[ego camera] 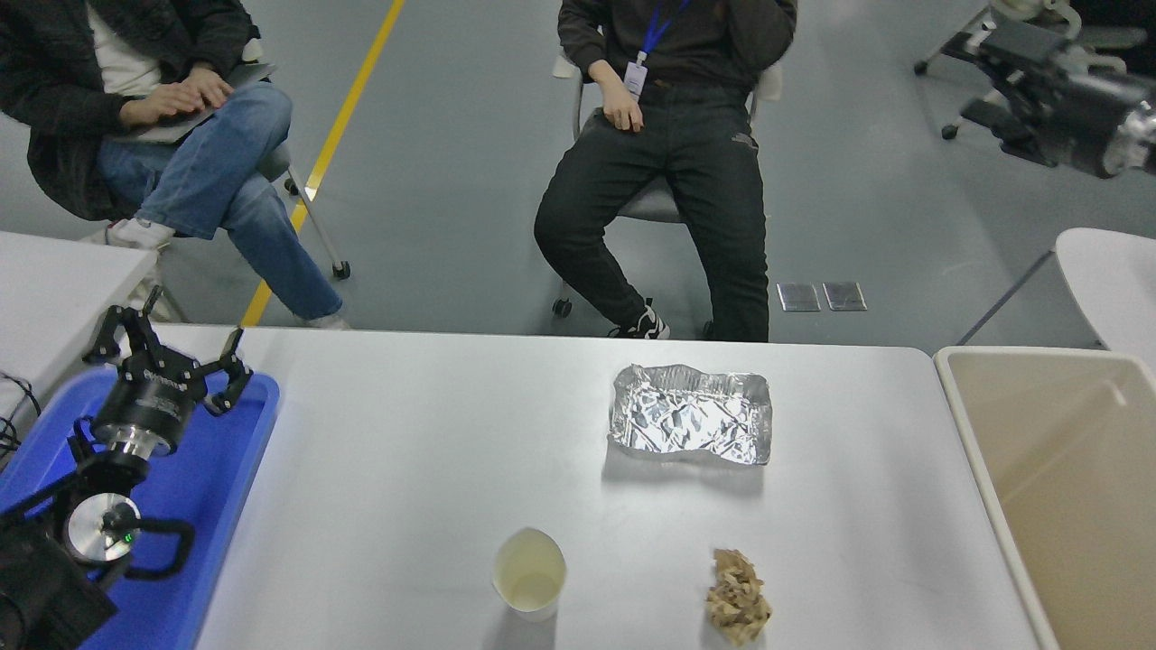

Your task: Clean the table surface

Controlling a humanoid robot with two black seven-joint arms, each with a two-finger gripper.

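Observation:
The white table surface (406, 451) fills the lower middle of the head view. On it lie a crumpled foil tray (691, 415) right of centre, an empty pale paper cup (529, 573) near the front edge, and a brownish crumpled lump (738, 596) at the front right. My left gripper (170, 348) is parked at the lower left above a blue tray (217, 469), open and empty. My right arm (1070, 90) hangs raised at the upper right, away from the table. It touches nothing.
A beige bin (1066, 487) stands against the table's right end. A smaller white table (54, 271) is at the left and a round white table (1111, 280) at the right. Two people sit on chairs beyond the far edge.

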